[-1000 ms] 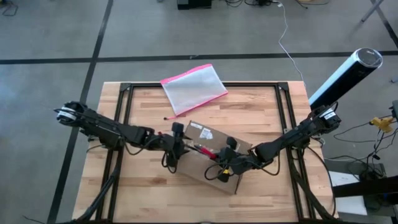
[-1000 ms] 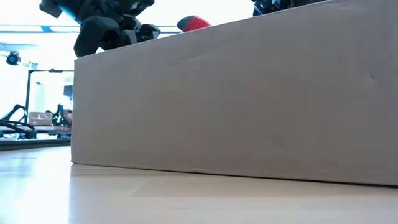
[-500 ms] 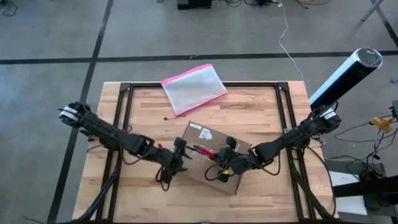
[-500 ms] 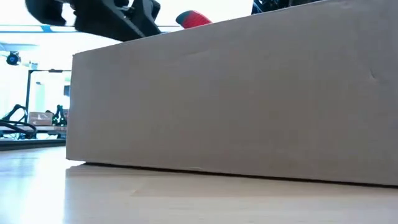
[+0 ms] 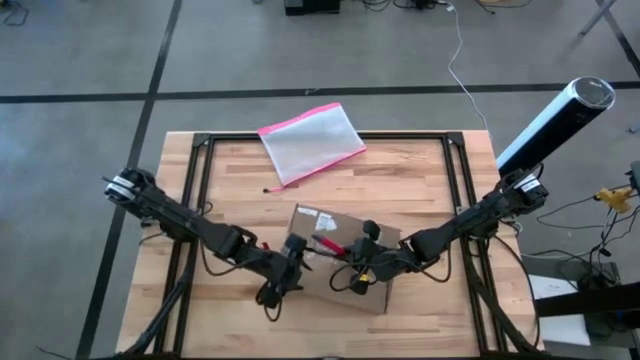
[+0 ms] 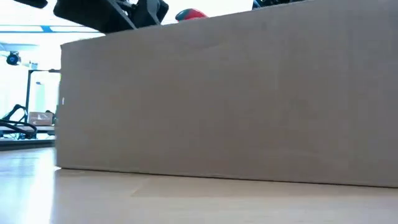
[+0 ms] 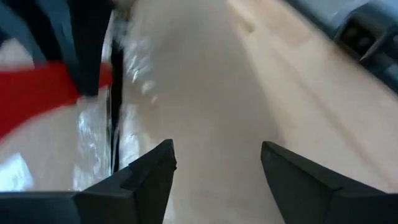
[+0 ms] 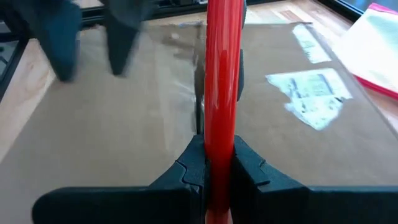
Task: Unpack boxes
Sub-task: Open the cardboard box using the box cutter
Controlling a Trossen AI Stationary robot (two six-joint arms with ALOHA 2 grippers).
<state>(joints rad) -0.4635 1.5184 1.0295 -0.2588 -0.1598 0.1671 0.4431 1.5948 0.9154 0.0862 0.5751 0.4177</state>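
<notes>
One wooden worktop carries everything here, and the largest thing on it is the brown cardboard box, lying toward the near middle with both arms reaching onto it. Its top flaps look closed, the clear tape along the seam shows shiny and mostly in place, and white labels sit on the lid. By that, unpacking has barely started: the seam needs cutting through, the flaps lifting, and whatever is inside taking out. The pink-edged zip pouch lies well apart at the far edge. The left tool hovers at the box's left end with its fingers spread and holding nothing. The right tool is pressed together on a red rod-like cutter lined up over the seam. The cutter's tip is hidden, so whether it touches the tape cannot be told. The low view shows only the box's side wall; the contents are unseen.
</notes>
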